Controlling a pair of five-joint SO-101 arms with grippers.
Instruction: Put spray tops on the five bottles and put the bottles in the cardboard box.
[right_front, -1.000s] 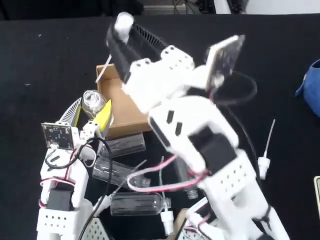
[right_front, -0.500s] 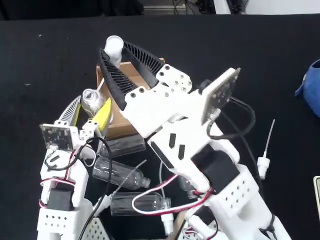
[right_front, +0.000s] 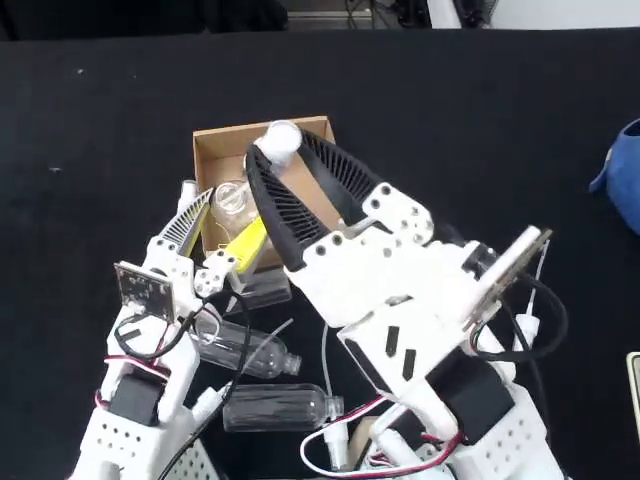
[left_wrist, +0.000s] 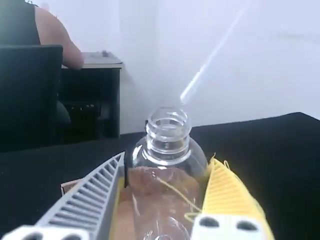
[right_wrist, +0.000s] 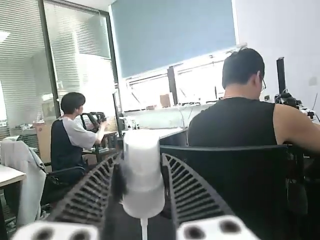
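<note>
Two grippers are each clamped on a part. The right gripper (right_front: 281, 148), with its black ribbed fingers (right_front: 335, 180), is closed on a white spray top (right_front: 281, 138) right at the fingertips. The right wrist view shows the same hold: the right gripper (right_wrist: 142, 165) pinches the spray top (right_wrist: 143, 175) from both sides, and the thin dip tube (right_wrist: 143, 231) hangs from its underside. The left gripper (right_front: 230, 210), with one grey finger and one yellow, is closed on a clear bottle (right_front: 233, 200) that has no top on it. In the left wrist view the left gripper (left_wrist: 167, 167) squeezes the bottle (left_wrist: 167, 150) at its shoulder, and the open neck stands clear of the fingers. The dip tube (left_wrist: 210, 57) slants across above it, its end just over the mouth and slightly to one side, not inside.

From above, both held parts are over the cardboard box (right_front: 218, 145): the bottle by one side wall and the spray top near the far rim. Whether the bottle touches the box floor cannot be told.

Three more bottles lie on their sides on the black table (right_front: 90, 120), all uncapped: the bottle by the box (right_front: 262, 288) against its near wall, the middle bottle (right_front: 245, 350), and the nearest bottle (right_front: 275, 408) close to the arms' bases. A loose spray top (right_front: 335, 440) lies just beside the nearest bottle's neck, and a second loose spray top (right_front: 527, 328) lies on the far side of the right arm. A blue thing (right_front: 622, 180) is at the table's edge
</note>
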